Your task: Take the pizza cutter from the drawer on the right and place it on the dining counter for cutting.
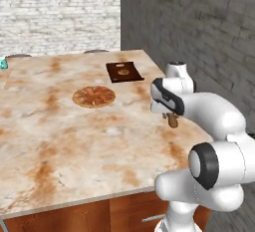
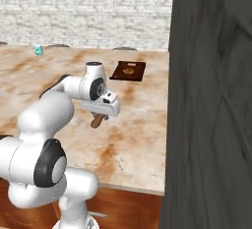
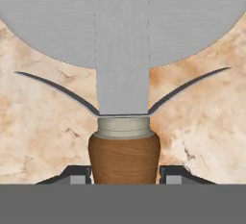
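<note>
The gripper [image 3: 124,174] pinches the pizza cutter [image 3: 123,74] by its wooden handle above the near right part of the dining counter [image 1: 60,141], so the placing step seems underway, calling next for lowering and release.

The hand [image 2: 102,113] holds the pizza cutter [image 2: 98,120] by its brown handle above the dining counter [image 2: 133,139].

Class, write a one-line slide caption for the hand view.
Gripper shut on wooden-handled, grey-wheeled pizza cutter above the beige, rust-blotched marble dining counter.
</note>
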